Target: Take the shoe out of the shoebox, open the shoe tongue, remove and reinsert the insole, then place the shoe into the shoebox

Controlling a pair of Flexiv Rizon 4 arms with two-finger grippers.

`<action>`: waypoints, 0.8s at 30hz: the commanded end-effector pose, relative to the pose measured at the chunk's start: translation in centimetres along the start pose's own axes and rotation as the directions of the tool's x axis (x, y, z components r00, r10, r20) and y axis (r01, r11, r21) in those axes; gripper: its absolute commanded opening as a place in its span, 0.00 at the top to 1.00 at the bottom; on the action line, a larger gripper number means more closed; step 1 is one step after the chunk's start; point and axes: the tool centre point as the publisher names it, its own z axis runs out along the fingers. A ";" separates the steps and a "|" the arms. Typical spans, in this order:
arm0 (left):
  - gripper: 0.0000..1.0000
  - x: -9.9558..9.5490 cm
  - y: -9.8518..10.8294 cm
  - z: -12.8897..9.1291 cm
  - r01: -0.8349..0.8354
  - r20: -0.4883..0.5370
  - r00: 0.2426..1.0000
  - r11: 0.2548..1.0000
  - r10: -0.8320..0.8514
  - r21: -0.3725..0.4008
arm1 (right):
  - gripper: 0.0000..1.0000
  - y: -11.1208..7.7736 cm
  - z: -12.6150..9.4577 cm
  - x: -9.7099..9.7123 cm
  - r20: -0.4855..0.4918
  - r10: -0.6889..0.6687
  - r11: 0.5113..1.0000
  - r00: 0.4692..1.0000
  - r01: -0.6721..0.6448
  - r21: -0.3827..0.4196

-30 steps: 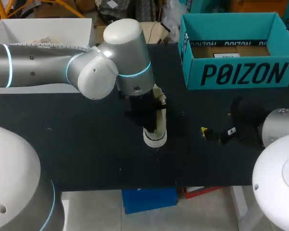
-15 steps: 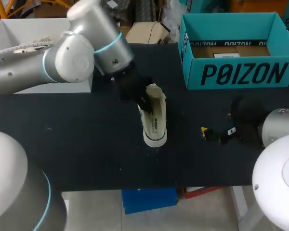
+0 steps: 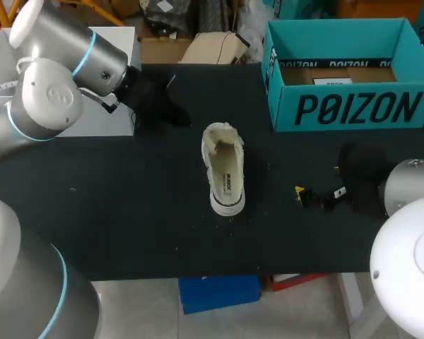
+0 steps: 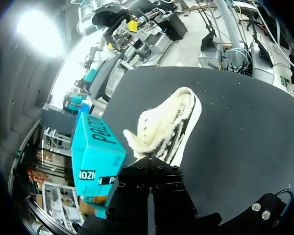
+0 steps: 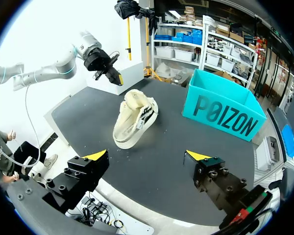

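The cream, fleece-lined low shoe (image 3: 225, 169) is standing upright on its sole on the black table (image 3: 127, 212), outside the box, with its toe pointing away from the robot. The open teal cardboard shoebox (image 3: 353, 106) is sitting beyond the shoe, on its right. The left gripper (image 5: 115, 77) is hanging above the table beyond the shoe, on its left, well apart from it; its fingers are lying pressed together with nothing between them. The right gripper (image 5: 147, 155) is sitting to the right of the shoe, its yellow-tipped fingers (image 5: 97, 154) spread wide and gripping nothing.
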 end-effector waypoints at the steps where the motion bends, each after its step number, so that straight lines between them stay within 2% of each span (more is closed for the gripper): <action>1: 1.00 -1.1 1.0 1.3 0.085 0.178 0.982 0.987 -0.061 -0.135 | 0.00 -0.2 0.0 0.1 0.002 0.001 1.000 1.000 -0.001 -0.004; 7: 1.00 -3.9 3.4 3.6 0.059 0.127 0.991 0.988 -0.041 -0.140 | 0.00 -0.2 0.0 0.1 0.002 0.001 1.000 1.000 -0.001 -0.004; 11: 1.00 -4.8 3.3 5.6 0.044 0.105 0.994 0.994 -0.034 -0.097 | 0.00 -0.2 0.0 0.1 0.002 0.001 1.000 1.000 -0.001 -0.004; 16: 1.00 -4.6 2.1 7.2 0.024 0.077 0.997 0.999 -0.021 -0.035 | 0.00 -0.2 0.0 0.1 0.002 0.001 1.000 1.000 -0.001 -0.004; 24: 1.00 -3.1 -0.5 10.4 0.004 0.027 1.000 0.995 -0.007 0.103 | 0.00 -0.2 0.0 0.1 0.002 0.001 1.000 1.000 -0.001 -0.004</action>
